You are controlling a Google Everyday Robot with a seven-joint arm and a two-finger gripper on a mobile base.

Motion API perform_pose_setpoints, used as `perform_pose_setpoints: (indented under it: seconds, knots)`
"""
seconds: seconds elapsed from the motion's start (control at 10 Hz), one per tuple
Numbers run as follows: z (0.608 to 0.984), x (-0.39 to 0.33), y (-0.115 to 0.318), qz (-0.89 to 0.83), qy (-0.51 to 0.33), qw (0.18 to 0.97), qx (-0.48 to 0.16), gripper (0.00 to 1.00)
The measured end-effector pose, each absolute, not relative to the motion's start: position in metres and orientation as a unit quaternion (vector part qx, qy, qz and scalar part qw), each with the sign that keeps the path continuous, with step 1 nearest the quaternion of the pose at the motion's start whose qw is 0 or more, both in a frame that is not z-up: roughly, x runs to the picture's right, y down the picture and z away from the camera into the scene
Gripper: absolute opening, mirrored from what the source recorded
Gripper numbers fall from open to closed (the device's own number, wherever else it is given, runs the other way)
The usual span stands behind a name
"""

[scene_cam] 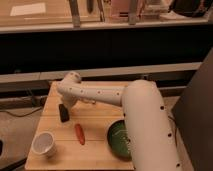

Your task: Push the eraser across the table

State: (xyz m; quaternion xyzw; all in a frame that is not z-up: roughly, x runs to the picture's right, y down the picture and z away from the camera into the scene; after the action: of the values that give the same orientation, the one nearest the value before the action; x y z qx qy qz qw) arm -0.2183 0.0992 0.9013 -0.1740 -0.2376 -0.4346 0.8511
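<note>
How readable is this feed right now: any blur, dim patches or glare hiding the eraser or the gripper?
Camera view: soft all over, warm dim light, no strong glare on the table. The eraser reads as a dark slab with fuzzy edges. The gripper, just above it at the table's left, merges into the arm's shadowed end. The background under the counter is nearly black.

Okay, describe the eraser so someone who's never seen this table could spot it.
On the wooden table, look to the left half, just below the gripper. The eraser is the small flat black slab there, unlike the orange stick and white cup nearer the front.
</note>
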Motion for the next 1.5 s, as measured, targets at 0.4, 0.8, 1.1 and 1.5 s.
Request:
perform_pose_setpoints:
  seconds: [0.4, 0.8, 1.1, 1.5]
  knots:
    - [0.901, -0.226, 0.101, -0.442, -0.253, 0.843, -0.173, 0.04]
    - [0.900, -0.231, 0.104, -0.448, -0.262, 0.837, -0.174, 0.04]
    - [0.899, -0.236, 0.108, -0.452, -0.272, 0.831, -0.175, 0.04]
    - [0.898, -0.239, 0.112, -0.456, -0.284, 0.824, -0.177, 0.04]
